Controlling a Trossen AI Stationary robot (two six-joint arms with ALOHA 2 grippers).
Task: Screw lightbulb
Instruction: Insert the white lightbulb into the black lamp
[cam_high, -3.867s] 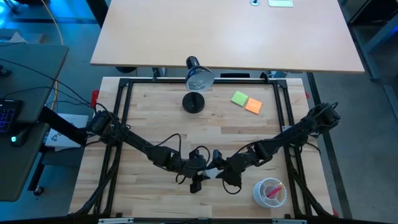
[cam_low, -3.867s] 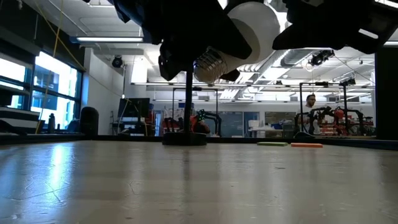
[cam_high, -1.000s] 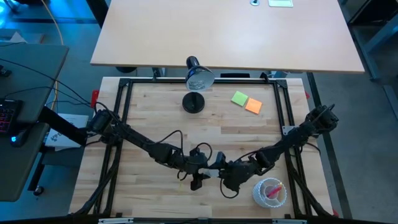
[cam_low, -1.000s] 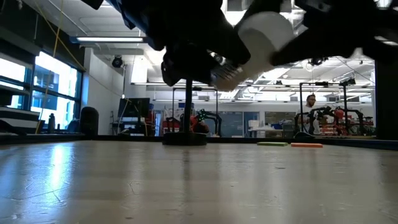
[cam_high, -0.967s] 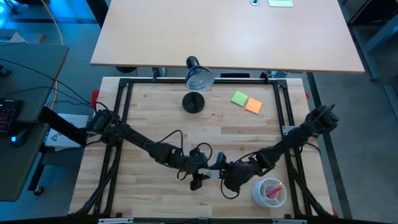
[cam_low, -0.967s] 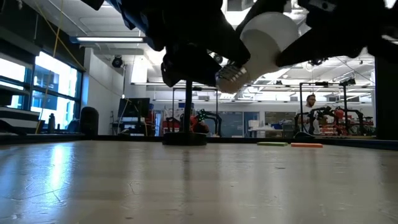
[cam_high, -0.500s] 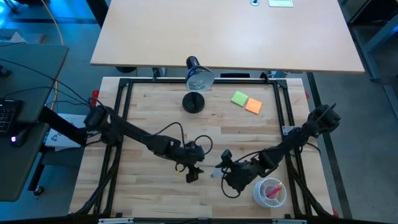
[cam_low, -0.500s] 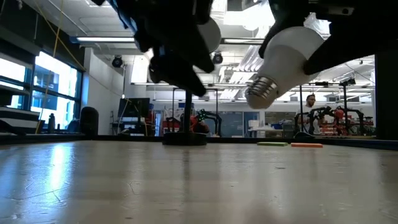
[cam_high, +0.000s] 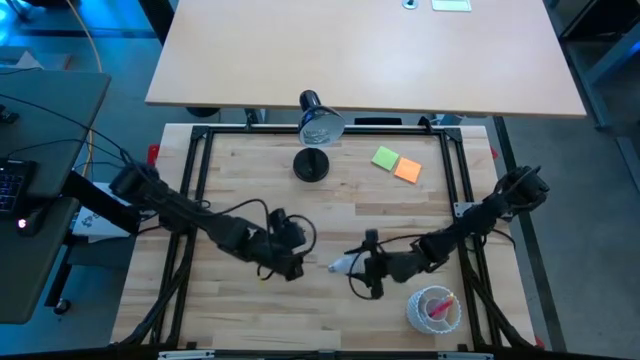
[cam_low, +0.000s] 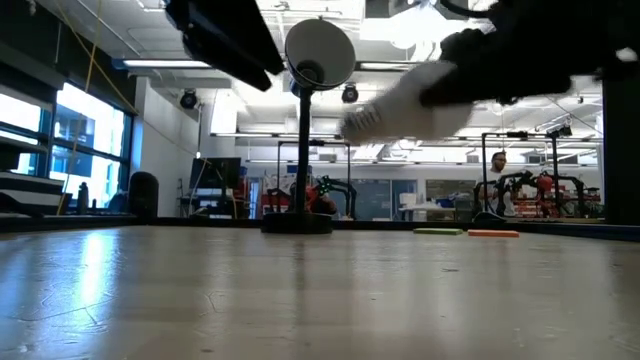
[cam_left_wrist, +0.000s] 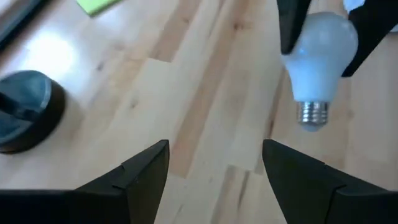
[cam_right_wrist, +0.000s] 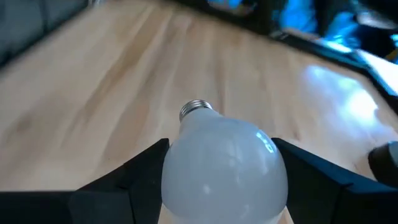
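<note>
Handoff looks finished. From above, the left claw (cam_high: 297, 268) has backed away toward its own side of the worktop (cam_high: 250, 170), where half a second back it was still close in by the bulb (cam_high: 342, 264). The bulb now sits only in the right claw (cam_high: 362, 266), above the near middle of the worktop, screw base aimed toward the left arm. The lamp (cam_high: 320, 127) stands at the far edge, well apart from both arms.

Low view: the bulb (cam_low: 410, 108) hangs in the air, lying nearly level now rather than tipped down as before, and the lamp (cam_low: 318, 52) shows clear behind it since the left arm moved off.

Left wrist: the left claw (cam_left_wrist: 214, 158) stands wide with nothing between its fingers (cam_left_wrist: 146, 171), and the bulb (cam_left_wrist: 318, 62) is out ahead, pinched by the other arm's fingers.

Right wrist: the right claw (cam_right_wrist: 224, 165) is clamped on the globe of the bulb (cam_right_wrist: 224, 165), base pointing away.

So I'd guess next comes carrying it to the lamp and threading it in; that's not started.
</note>
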